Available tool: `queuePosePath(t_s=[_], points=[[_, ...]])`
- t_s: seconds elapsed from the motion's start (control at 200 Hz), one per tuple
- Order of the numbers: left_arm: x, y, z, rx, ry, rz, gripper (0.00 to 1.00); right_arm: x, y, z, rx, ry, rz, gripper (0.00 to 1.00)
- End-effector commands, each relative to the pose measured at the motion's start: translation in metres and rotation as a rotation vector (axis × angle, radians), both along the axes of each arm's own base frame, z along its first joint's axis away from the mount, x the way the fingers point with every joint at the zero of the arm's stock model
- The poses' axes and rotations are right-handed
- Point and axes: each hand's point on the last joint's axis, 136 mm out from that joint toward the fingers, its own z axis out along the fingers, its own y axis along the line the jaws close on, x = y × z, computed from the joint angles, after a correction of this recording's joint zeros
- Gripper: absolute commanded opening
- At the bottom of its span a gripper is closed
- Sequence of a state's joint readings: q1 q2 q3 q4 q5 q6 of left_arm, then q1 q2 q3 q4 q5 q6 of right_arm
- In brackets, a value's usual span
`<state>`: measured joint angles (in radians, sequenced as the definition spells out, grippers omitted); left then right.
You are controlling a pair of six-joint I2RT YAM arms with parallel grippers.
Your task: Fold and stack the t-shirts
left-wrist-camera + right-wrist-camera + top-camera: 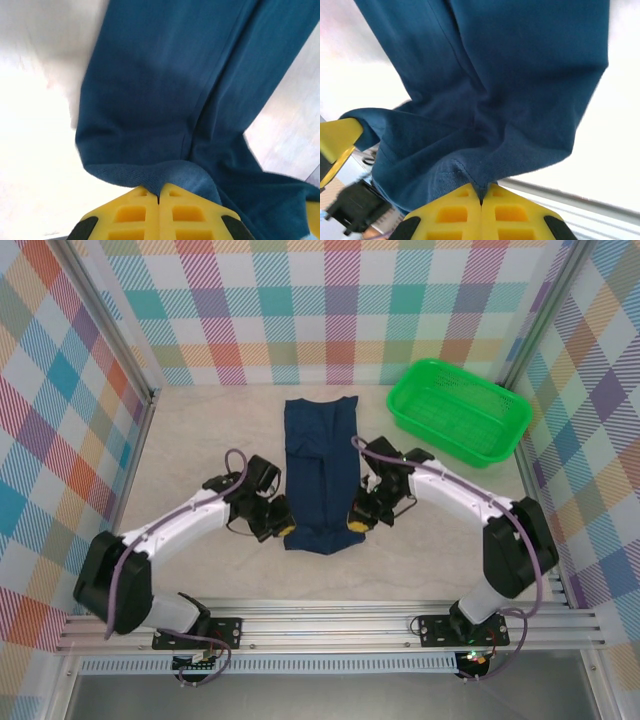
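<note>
The navy t-shirt [319, 470] lies as a long narrow strip down the middle of the table, its plain side up and the print hidden. My left gripper [284, 528] is shut on the shirt's near left corner, and the cloth [165, 100] bunches where it enters the yellow fingers [135, 215]. My right gripper [355, 522] is shut on the near right corner, with a fold of the fabric [495, 90] pinched between its yellow fingers [505, 215]. The near edge of the shirt is lifted slightly between the two grippers.
A green plastic mesh basket [459, 410] stands at the back right, beyond the right arm. Checked walls with metal posts enclose the table, and an aluminium rail [330, 625] runs along the near edge. Bare tabletop [200, 430] lies left of the shirt.
</note>
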<state>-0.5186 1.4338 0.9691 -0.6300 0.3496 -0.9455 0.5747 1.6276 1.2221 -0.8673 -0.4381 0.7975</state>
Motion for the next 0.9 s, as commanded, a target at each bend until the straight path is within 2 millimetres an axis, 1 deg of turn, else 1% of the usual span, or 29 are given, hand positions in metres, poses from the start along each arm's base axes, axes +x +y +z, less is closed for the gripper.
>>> queuePosePath(t_s=[0.0, 0.095, 0.155, 0.185, 0.28, 0.345, 0.43, 0.47, 0.495, 0.505, 0.51, 0.535, 0.55, 0.57, 0.605, 0.66, 0.7, 0.755, 0.78, 0.825, 0.855, 0.895], points=[[0.053, 0.003, 0.016, -0.013, -0.089, 0.035, 0.0, 0.03, -0.01, 0.005, -0.036, -0.029, 0.001, 0.0], [0.089, 0.008, 0.02, -0.008, -0.113, 0.057, 0.0, 0.063, -0.01, 0.012, -0.018, -0.066, -0.026, 0.0], [0.11, 0.009, 0.023, -0.003, -0.124, 0.057, 0.0, 0.083, -0.008, 0.012, -0.006, -0.076, -0.036, 0.0], [0.118, 0.011, 0.02, 0.006, -0.12, 0.06, 0.0, 0.092, -0.007, 0.012, 0.001, -0.077, -0.041, 0.0], [0.143, 0.015, 0.016, 0.019, -0.124, 0.075, 0.0, 0.122, -0.003, 0.007, 0.016, -0.094, -0.055, 0.0], [0.157, 0.017, 0.008, 0.019, -0.118, 0.085, 0.0, 0.141, -0.002, -0.001, 0.018, -0.087, -0.068, 0.0], [0.174, 0.019, -0.001, 0.023, -0.111, 0.098, 0.0, 0.161, -0.005, -0.014, -0.002, -0.071, -0.089, 0.0], [0.181, 0.019, -0.004, 0.022, -0.109, 0.098, 0.05, 0.169, -0.007, -0.019, -0.007, -0.062, -0.099, 0.0], [0.186, 0.018, -0.005, 0.02, -0.108, 0.096, 0.14, 0.173, -0.008, -0.023, -0.01, -0.054, -0.105, 0.0], [0.187, 0.018, -0.006, 0.017, -0.108, 0.093, 0.19, 0.175, -0.008, -0.026, -0.01, -0.051, -0.106, 0.04], [0.189, 0.017, -0.005, 0.014, -0.112, 0.091, 0.19, 0.176, -0.008, -0.026, -0.011, -0.052, -0.107, 0.05], [0.193, 0.016, -0.004, 0.012, -0.117, 0.085, 0.33, 0.181, -0.008, -0.027, -0.007, -0.059, -0.108, 0.16], [0.195, 0.017, -0.004, 0.019, -0.122, 0.082, 0.4, 0.184, -0.008, -0.027, -0.005, -0.072, -0.104, 0.23], [0.198, 0.018, -0.002, 0.027, -0.134, 0.076, 0.45, 0.188, -0.009, -0.026, -0.012, -0.095, -0.1, 0.29], [0.202, 0.021, 0.004, 0.04, -0.165, 0.076, 0.51, 0.195, -0.012, -0.024, -0.033, -0.138, -0.093, 0.38], [0.204, 0.026, 0.016, 0.042, -0.207, 0.094, 0.58, 0.201, -0.017, -0.016, -0.044, -0.188, -0.095, 0.45], [0.2, 0.029, 0.023, 0.044, -0.225, 0.104, 0.59, 0.203, -0.021, -0.009, -0.054, -0.213, -0.101, 0.48], [0.186, 0.032, 0.027, 0.049, -0.231, 0.11, 0.58, 0.2, -0.026, 0.001, -0.07, -0.246, -0.109, 0.49], [0.179, 0.034, 0.029, 0.05, -0.233, 0.109, 0.57, 0.196, -0.029, 0.002, -0.076, -0.25, -0.115, 0.49], [0.162, 0.039, 0.025, 0.051, -0.214, 0.116, 0.54, 0.187, -0.034, 0.002, -0.079, -0.252, -0.128, 0.48], [0.149, 0.041, 0.018, 0.044, -0.193, 0.125, 0.5, 0.179, -0.034, 0.0, -0.074, -0.247, -0.133, 0.47], [0.134, 0.042, 0.009, 0.026, -0.164, 0.138, 0.43, 0.167, -0.034, -0.004, -0.064, -0.239, -0.134, 0.44]])
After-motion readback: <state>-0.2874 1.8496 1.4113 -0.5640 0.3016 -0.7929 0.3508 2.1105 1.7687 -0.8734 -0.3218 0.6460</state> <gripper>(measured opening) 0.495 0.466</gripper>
